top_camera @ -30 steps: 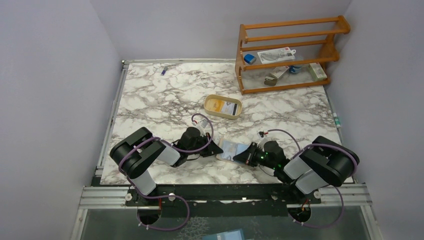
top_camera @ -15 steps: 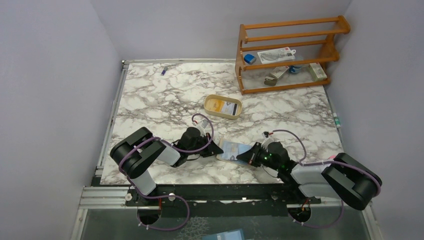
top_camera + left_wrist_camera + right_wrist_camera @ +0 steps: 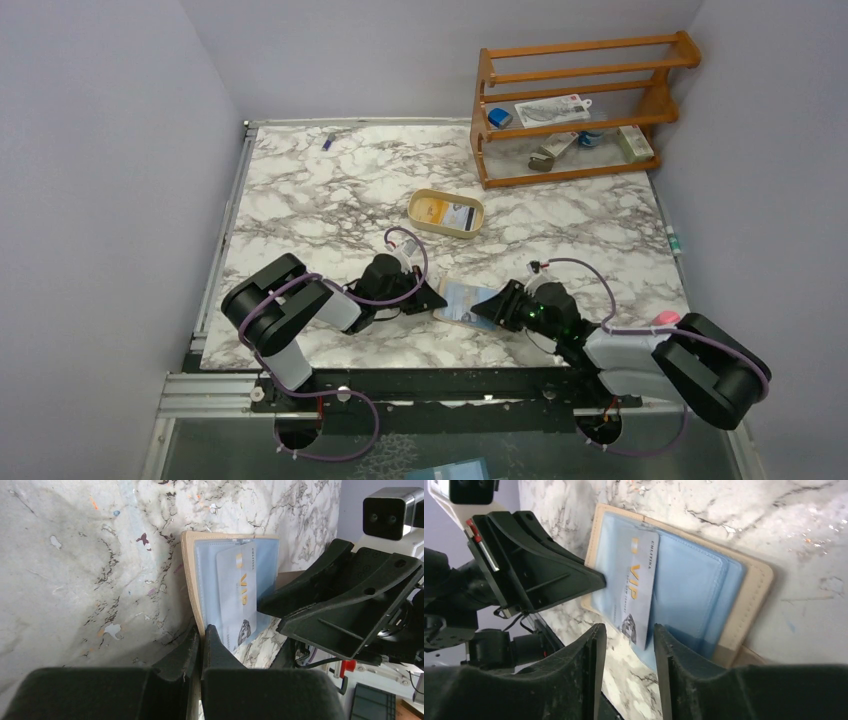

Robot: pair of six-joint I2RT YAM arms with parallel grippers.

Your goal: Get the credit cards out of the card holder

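The beige card holder [image 3: 462, 300] lies open on the marble, pale blue inside up. A bluish-white credit card [image 3: 634, 590] with gold lettering sticks halfway out of its pocket [image 3: 689, 590]. My left gripper [image 3: 201, 632] is shut on the card holder's beige edge [image 3: 192, 570], pinning it at its left side. My right gripper [image 3: 628, 627] stands open, its fingertips on either side of the card's free end without touching it. In the top view the two grippers, left [image 3: 437, 300] and right [image 3: 480, 312], face each other across the holder.
An oval tan tray [image 3: 411, 212] farther back holds a yellow-orange card [image 3: 432, 208] and another card [image 3: 460, 216]. A wooden rack [image 3: 580, 105] with small items stands at the back right. A small blue object [image 3: 327, 142] lies at the back left.
My right gripper has gone from shut to open at the card's end, and the right arm's elbow has swung out to the right. The left arm has not moved.
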